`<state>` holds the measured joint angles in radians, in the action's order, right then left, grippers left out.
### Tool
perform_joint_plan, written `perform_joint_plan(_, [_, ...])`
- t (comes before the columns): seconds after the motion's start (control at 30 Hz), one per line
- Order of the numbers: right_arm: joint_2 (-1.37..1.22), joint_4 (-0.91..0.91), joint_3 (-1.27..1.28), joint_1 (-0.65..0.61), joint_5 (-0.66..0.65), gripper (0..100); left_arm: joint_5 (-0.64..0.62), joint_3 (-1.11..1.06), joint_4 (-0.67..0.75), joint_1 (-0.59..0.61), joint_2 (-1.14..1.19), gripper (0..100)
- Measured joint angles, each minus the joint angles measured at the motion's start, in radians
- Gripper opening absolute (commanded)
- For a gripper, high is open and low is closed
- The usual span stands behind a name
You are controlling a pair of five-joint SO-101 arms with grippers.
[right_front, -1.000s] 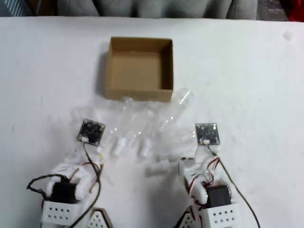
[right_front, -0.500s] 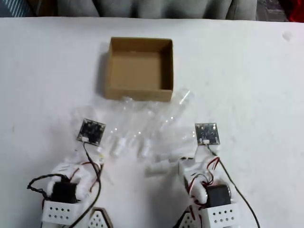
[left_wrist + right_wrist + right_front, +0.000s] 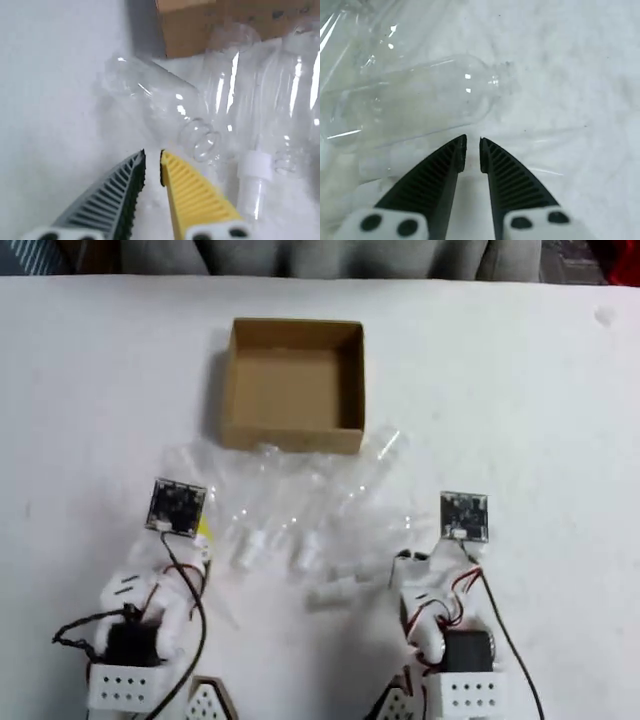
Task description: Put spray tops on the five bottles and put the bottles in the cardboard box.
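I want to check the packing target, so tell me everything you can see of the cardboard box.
The cardboard box is brown and roughly square, open on top with no flaps showing and nothing inside. It stands upright toward the far side of the white table. Clear bottles lie close along its near wall; whether they touch it cannot be told.

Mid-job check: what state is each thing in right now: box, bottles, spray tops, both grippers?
Brown cardboard box: open, empty.
Clear plastic bottles: lying on their sides outside the box; the necks seen close up are bare.
White spray tops: lying on the white table by the bottles.
Left gripper: shut, empty.
Right gripper: shut, empty.
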<state>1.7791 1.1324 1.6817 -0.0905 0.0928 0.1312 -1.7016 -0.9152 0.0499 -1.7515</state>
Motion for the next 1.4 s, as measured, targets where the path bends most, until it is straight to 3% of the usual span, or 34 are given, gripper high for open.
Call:
perform_joint_plan(0.23, [0.0,-0.04,0.0,0.072,0.0,1.5,0.0,0.005,0.06,0.014,0.0,6])
perform_joint_plan(0.37, [0.0,-0.048,0.0,0.084,-0.009,1.5,0.0,0.015,0.06,0.098,0.0,6])
perform_joint_plan(0.67, [0.0,-0.025,0.0,0.087,-0.285,1.5,0.0,0.219,-0.063,0.305,0.0,6])
perform_joint_plan(0.93, [0.0,-0.025,0.0,0.087,-0.413,1.5,0.0,0.354,-0.166,0.316,-0.002,6])
perform_joint_plan(1.27, [0.0,-0.025,0.0,0.087,-0.419,1.5,0.0,0.388,-0.216,0.318,-0.006,6])
perform_joint_plan(1.4, [0.0,-0.025,0.0,0.087,-0.419,1.5,0.0,0.473,-0.216,0.321,0.127,6])
